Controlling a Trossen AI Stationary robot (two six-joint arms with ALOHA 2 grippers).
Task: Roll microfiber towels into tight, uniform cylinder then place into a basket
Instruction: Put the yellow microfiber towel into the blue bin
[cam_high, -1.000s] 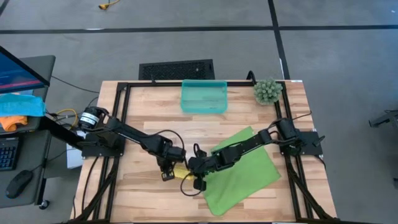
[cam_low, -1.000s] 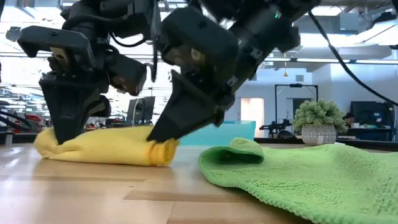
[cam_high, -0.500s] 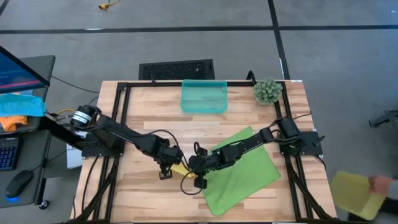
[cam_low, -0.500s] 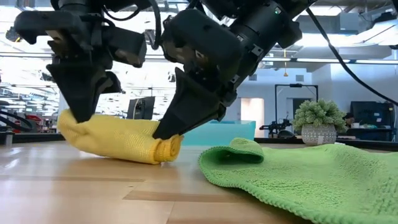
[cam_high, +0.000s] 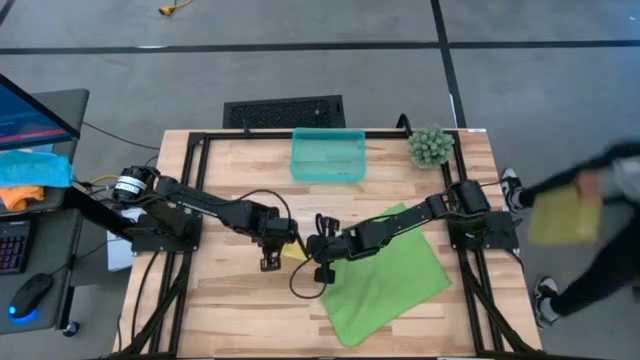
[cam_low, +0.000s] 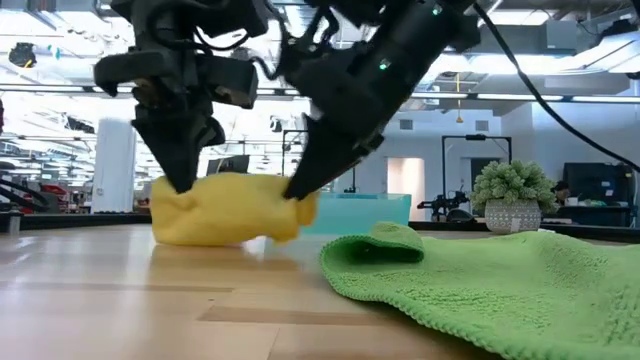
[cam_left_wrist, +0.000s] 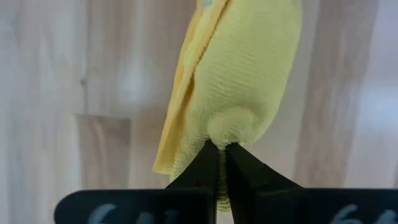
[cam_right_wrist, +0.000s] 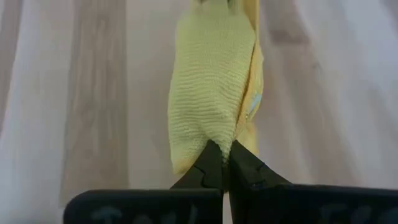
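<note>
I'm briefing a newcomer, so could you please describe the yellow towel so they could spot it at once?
On the wooden table, look between the left gripper and right gripper. Each pinches one end of the rolled yellow towel, lifted off the wood; the green towel lies flat.

A light wooden counter (cam_high: 250, 310) with a black frame around its edge fills the middle of the high view. At its one o'clock corner stands a small potted plant (cam_high: 430, 146) with pale green leaves; the low view shows it in a patterned pot. Just beyond the counter's twelve o'clock edge a black vented panel (cam_high: 283, 111) lies on the grey floor. At nine o'clock a side desk carries a blue cloth (cam_high: 33, 168) with an orange piece. At three o'clock a person (cam_high: 600, 215) holds a yellow object (cam_high: 556, 216).
</note>
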